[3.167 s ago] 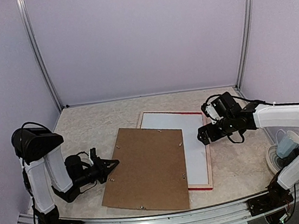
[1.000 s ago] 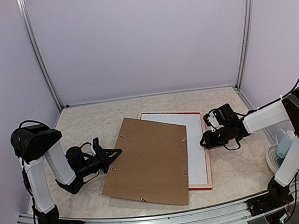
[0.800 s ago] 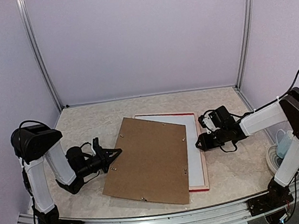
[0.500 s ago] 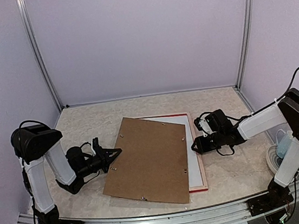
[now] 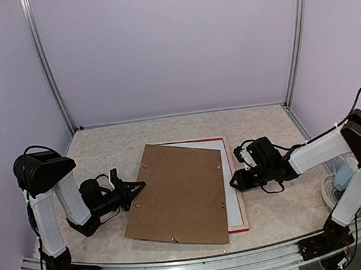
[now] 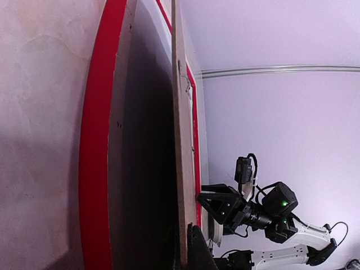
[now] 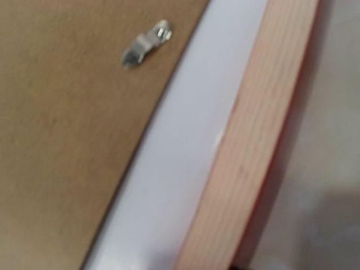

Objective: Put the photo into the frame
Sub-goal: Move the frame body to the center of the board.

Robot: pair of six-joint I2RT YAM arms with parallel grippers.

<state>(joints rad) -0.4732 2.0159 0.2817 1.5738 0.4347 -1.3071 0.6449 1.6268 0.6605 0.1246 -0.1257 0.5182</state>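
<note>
Frame (image 5: pixel 242 210) lies face down at mid-tabletop (image 5: pixel 103 151). Photo (image 5: pixel 232 194) sits inside it, white back up, mostly under the brown backing board (image 5: pixel 178 194). Left gripper (image 5: pixel 134 188) is closed on the board's left edge, which is raised. Right gripper (image 5: pixel 234 181) has its jaws partly apart against the frame's right side, gripping nothing.

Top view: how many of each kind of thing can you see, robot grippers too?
Grippers: 2 (left gripper, right gripper)
Frame: 1
Brown backing board: 1
White sheet: 1
Pale blue cup: 1
Round white dish: 1
Total: 7
</note>
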